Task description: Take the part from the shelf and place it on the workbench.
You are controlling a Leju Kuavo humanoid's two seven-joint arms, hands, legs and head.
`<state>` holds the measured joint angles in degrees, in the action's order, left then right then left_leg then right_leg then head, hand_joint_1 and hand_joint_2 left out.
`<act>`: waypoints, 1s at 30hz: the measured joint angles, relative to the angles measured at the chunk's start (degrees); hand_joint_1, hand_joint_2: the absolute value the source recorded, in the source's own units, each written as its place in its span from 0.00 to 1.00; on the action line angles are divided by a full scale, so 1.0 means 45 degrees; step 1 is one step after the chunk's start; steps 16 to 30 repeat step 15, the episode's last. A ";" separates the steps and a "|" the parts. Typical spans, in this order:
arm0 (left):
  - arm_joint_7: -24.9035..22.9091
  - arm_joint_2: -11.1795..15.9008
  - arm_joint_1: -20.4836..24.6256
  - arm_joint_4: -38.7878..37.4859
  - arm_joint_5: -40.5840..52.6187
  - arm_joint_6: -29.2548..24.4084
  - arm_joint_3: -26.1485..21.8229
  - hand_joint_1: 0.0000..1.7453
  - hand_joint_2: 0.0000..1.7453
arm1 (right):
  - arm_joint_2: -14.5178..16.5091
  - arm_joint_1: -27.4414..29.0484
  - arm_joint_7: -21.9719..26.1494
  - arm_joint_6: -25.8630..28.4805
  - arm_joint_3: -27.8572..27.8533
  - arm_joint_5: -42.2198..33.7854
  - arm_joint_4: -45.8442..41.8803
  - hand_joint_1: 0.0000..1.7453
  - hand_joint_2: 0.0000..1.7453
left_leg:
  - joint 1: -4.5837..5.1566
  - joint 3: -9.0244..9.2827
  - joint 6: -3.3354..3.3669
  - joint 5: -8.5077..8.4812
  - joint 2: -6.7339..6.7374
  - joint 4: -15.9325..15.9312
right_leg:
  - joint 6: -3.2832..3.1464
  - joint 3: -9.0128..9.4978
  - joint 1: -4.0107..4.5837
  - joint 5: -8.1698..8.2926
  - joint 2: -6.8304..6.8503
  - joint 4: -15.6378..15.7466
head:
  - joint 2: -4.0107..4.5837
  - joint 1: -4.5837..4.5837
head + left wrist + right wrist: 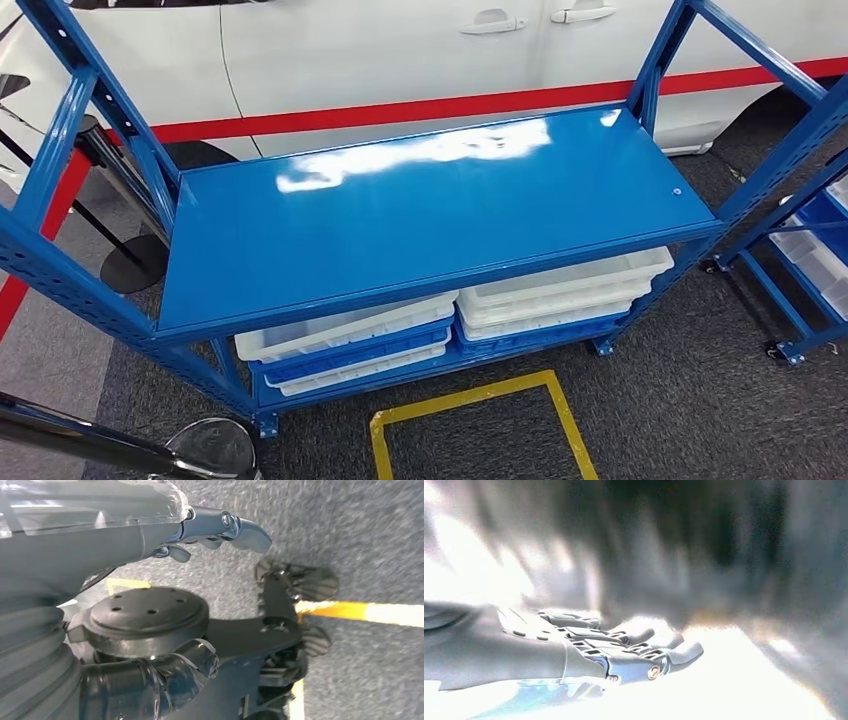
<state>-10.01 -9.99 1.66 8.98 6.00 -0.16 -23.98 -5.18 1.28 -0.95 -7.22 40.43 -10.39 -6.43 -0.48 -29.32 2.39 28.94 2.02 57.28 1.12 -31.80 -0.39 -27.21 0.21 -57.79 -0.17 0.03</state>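
While the head view is looking down on a blue metal shelf rack (430, 215), its broad top board is lying bare and glossy, catching a white glare. Under that board, white and blue plastic trays (345, 345) are sitting in two stacks side by side on the lower level, the second stack (560, 295) to the right of the first. No part is showing on the rack, so I cannot tell where it is. Behind the rack a white car (400, 50) is standing behind a red barrier belt, and a yellow tape square (480, 420) is marking the grey carpet just in front of the rack. A second blue rack (810, 230) is standing at the right edge. The left hand (220, 532) is hanging over the carpet with fingers stretched out and holding nothing. The right hand (634, 652) is showing against a blurred, overexposed background, fingers extended and slightly apart, nothing in its grasp.
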 joint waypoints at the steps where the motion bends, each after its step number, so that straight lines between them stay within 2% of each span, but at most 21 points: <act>1: -0.0078 0.0039 -0.0042 0.0029 0.0020 -0.0017 0.0078 0.00 1.00 | 0.0007 0.0042 -0.0025 -0.0056 -0.0153 0.0049 -0.0013 0.00 1.00 | -0.0012 0.0008 -0.0030 -0.0010 -0.0003 -0.0026 | -0.0030 0.0001 0.0020 -0.0012 0.0001 -0.0005 | 0.0000 0.0001; 5: 0.0016 0.0315 -0.0374 0.0328 -0.0065 -0.0046 0.0734 0.00 1.00 | 0.0095 0.0293 -0.0052 0.0005 -0.1346 0.0407 -0.0303 0.00 1.00 | -0.0041 0.0042 -0.0195 -0.0027 -0.0007 -0.0096 | -0.0118 0.0000 0.0051 -0.0041 0.0003 -0.0024 | 0.0000 0.0000; 11: 0.0658 0.0816 -0.0903 0.0927 -0.0421 -0.0051 0.1869 0.00 1.00 | 0.0329 0.0664 -0.0012 0.0490 -0.3354 0.0979 -0.1015 0.00 1.00 | -0.0048 0.0047 -0.0342 -0.0014 -0.0008 -0.0121 | -0.0171 0.0000 0.0056 -0.0073 0.0005 -0.0069 | 0.0000 0.0001; 15: 0.1044 0.1108 -0.1251 0.1297 -0.0639 -0.0048 0.2556 0.00 1.00 | 0.0473 0.0887 0.0043 0.0769 -0.4594 0.1304 -0.1497 0.00 1.00 | -0.0045 0.0046 -0.0367 -0.0017 -0.0008 -0.0121 | -0.0171 0.0000 0.0054 -0.0073 0.0005 -0.0074 | 0.0000 0.0002; 30: 0.1044 0.1108 -0.1251 0.1297 -0.0639 -0.0048 0.2556 0.00 1.00 | 0.0473 0.0887 0.0043 0.0769 -0.4594 0.1304 -0.1497 0.00 1.00 | -0.0045 0.0046 -0.0367 -0.0017 -0.0008 -0.0121 | -0.0171 0.0000 0.0054 -0.0073 0.0005 -0.0074 | 0.0000 0.0002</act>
